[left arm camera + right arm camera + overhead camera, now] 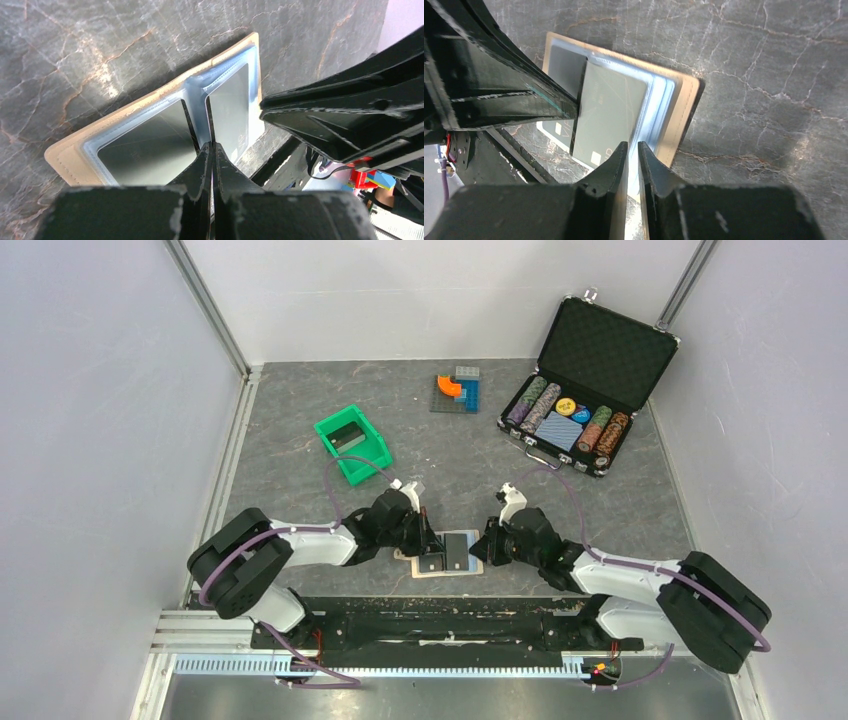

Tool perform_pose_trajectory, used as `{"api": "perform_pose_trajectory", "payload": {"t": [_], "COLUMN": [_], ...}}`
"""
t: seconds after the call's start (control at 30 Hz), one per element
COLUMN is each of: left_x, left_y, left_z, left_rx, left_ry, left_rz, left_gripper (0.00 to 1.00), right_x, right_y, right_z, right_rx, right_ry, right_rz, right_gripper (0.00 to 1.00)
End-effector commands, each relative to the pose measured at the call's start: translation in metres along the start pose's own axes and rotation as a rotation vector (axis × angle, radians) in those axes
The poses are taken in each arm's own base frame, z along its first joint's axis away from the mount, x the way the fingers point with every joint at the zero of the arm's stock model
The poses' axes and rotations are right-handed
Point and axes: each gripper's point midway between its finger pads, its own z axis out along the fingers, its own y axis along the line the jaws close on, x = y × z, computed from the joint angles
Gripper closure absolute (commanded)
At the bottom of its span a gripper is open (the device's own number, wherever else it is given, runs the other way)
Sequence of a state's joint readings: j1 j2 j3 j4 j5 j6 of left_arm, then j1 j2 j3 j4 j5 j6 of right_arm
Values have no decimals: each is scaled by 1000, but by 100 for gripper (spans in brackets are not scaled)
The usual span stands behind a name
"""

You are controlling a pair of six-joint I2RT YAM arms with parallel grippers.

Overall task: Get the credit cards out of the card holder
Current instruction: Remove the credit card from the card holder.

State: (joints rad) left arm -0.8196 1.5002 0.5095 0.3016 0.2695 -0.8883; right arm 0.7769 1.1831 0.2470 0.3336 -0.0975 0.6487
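Note:
The card holder point(446, 574) lies spread open on the table between both arms, tan-edged point(67, 156) with light blue pockets point(687, 105). Dark grey credit cards sit in it: one per side point(145, 147) point(231, 107) in the left wrist view. In the right wrist view, the two cards lie side by side in the holder. My left gripper point(211, 146) point(432, 540) is shut, tips at the fold between the cards; whether it pinches anything is hidden. My right gripper point(633, 146) point(482, 548) is shut on the holder's blue pocket edge, a thin slit left.
A green bin point(352, 443) stands at the back left. An open black chip case point(590, 390) with poker chips and a blue deck is at the back right. Toy blocks point(458, 390) lie at the back middle. The arms' mounting rail point(430, 625) runs along the near edge.

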Motion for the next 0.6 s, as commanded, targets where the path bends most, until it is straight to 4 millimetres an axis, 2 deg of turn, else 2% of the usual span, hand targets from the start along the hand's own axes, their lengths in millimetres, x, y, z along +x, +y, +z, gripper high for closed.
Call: {"api": "perform_pose_trajectory", "payload": {"t": [0.0,0.2,0.3,0.43,0.57], "left_x": [-3,-2,-2,-2,-3], "left_y": [-13,-13,-14,-14,-5], "left_z": [-5,-7,-7,-9,-13], "left_rx": [28,27,29,23,-29], "left_ry": [13,24,33,34,34], "left_rz": [10,16,17,14,21], "left_gripper": [98,98,98,98,98], "right_x": [-24,-33,-29,-16,1], "right_y": [15,39,41,30,7], "right_z": [-3,2,9,19,22], "right_rx": [-21,-135,-153,-115,-34], "right_ry": [-40,-38,-12,38,70], "right_rz": [-75,-168,-171,-150,-123], "right_gripper": [85,83,83,84,84]}}
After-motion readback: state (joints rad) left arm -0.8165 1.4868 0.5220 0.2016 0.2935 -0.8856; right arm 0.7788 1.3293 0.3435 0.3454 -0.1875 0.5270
